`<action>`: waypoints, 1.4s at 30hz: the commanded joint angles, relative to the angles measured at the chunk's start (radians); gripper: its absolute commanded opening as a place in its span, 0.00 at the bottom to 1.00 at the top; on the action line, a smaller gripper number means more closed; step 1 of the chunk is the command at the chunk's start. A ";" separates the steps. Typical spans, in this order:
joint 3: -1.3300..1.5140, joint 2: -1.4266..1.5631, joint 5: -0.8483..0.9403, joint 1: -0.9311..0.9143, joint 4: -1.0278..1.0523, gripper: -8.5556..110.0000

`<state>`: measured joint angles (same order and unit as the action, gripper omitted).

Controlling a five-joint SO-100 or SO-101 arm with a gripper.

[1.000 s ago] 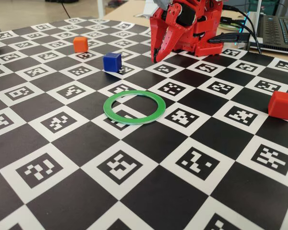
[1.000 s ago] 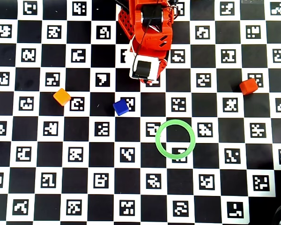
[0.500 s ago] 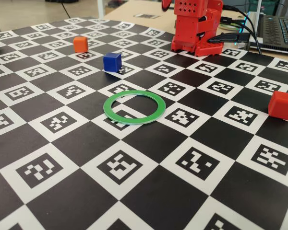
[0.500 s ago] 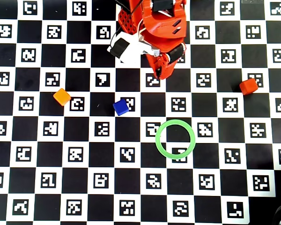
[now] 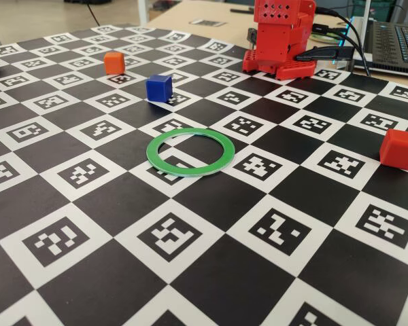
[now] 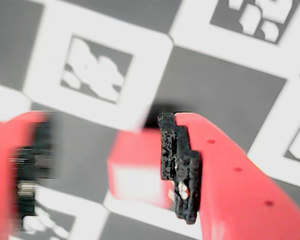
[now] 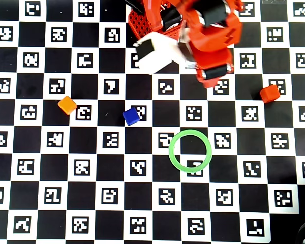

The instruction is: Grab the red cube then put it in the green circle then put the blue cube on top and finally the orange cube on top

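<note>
The red cube (image 5: 400, 148) lies on the board at the right in the fixed view, and at the right in the overhead view (image 7: 269, 93). The green circle (image 5: 190, 169) lies flat with nothing inside it; it also shows in the overhead view (image 7: 190, 166). The blue cube (image 7: 131, 116) and the orange cube (image 7: 67, 105) sit to its left, apart from each other. My gripper (image 7: 213, 76) hangs near the arm's base, left of and above the red cube. In the wrist view my gripper (image 6: 102, 132) is open, and the blurred red cube (image 6: 137, 167) shows on the board between the jaws, beside the right pad (image 6: 177, 170).
The red arm base (image 5: 279, 37) stands at the board's far edge with cables and a laptop (image 5: 394, 41) to its right. The checkerboard mat (image 5: 122, 292) with printed markers covers the table.
</note>
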<state>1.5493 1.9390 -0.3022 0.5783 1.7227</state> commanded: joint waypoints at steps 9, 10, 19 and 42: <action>-0.308 -0.302 -0.448 0.247 0.115 0.52; -0.324 -0.324 -0.474 0.252 0.109 0.54; -0.377 -0.434 -0.601 0.350 0.003 0.58; -0.012 -0.594 -0.772 0.522 -0.440 0.55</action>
<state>1.5340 1.3238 -1.0492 1.1014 1.3392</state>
